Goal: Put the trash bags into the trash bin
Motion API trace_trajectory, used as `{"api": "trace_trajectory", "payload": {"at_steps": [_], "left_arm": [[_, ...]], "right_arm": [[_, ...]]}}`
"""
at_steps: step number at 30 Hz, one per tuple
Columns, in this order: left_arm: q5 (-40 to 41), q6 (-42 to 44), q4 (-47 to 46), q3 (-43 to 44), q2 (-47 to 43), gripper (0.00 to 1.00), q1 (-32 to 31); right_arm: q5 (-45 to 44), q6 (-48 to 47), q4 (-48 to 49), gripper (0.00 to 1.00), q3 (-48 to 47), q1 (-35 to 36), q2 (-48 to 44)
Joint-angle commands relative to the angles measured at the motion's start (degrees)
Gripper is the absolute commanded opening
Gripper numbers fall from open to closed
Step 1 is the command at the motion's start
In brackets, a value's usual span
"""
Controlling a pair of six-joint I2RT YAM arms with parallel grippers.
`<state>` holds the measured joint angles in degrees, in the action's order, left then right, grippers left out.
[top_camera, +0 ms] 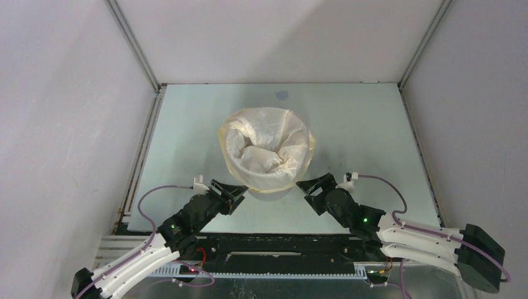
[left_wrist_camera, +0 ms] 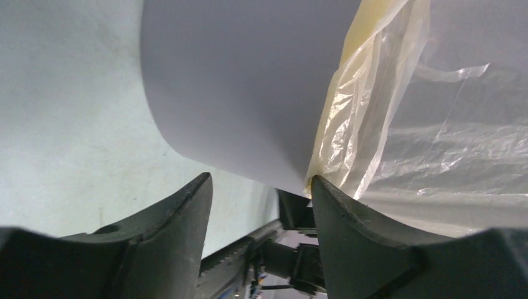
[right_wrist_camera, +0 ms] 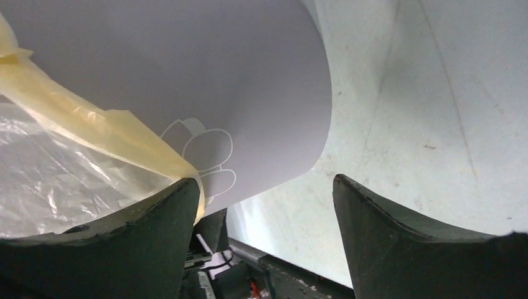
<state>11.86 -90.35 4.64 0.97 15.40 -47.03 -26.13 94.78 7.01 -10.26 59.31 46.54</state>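
Apparently the job is nearly done: the trash bag [top_camera: 266, 149] sits in the trash bin [left_wrist_camera: 236, 87] at the middle of the counter [top_camera: 361, 124], its body bunched down inside and its yellow edge band folded out over the rim. The left hand [left_wrist_camera: 261, 180] and right hand [right_wrist_camera: 266, 179] both stand open, gripping nothing, just beside the bin's near wall, one finger of each seeming to brush the hanging band. At most, that overhang needs evening out.

Trash bin [left_wrist_camera: 236, 81]: light grey, round, smooth-walled; stands upright at the centre of the table [top_camera: 187, 124]. Trash bag [top_camera: 268, 149]: translucent cream, crinkled, sunk inside; yellow edge band folds over the rim, hanging lowest at 6 o'clock.
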Motion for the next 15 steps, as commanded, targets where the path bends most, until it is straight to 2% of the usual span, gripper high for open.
{"api": "trace_trajectory", "payload": {"at_steps": [1,5,9,12,15], "left_arm": [[5.7,10.7,13.8,8.0,1.7,0.66,-0.3],[10.9,16.4,24.1,17.4,2.0,0.72,-0.3],[13.9,18.9,28.2,21.6,0.1,0.77,-0.2],[13.2,27.0,30.6,27.6,1.4,0.80,3.2],[3.2,35.9,31.9,33.4,6.1,0.80,15.1]], "right_arm": [[-4.7,-7.1,-9.8,0.83,-5.0,-0.7,-4.8],[-9.3,-13.5,-17.0,0.85,-8.2,-0.9,-9.8],[-9.1,-23.5,-17.5,0.87,-10.2,-3.6,-14.0],[-2.3,-32.9,-17.2,0.89,-13.3,-10.9,-14.8],[11.6,-39.6,-16.9,0.86,-17.7,-23.1,-12.6]]}}
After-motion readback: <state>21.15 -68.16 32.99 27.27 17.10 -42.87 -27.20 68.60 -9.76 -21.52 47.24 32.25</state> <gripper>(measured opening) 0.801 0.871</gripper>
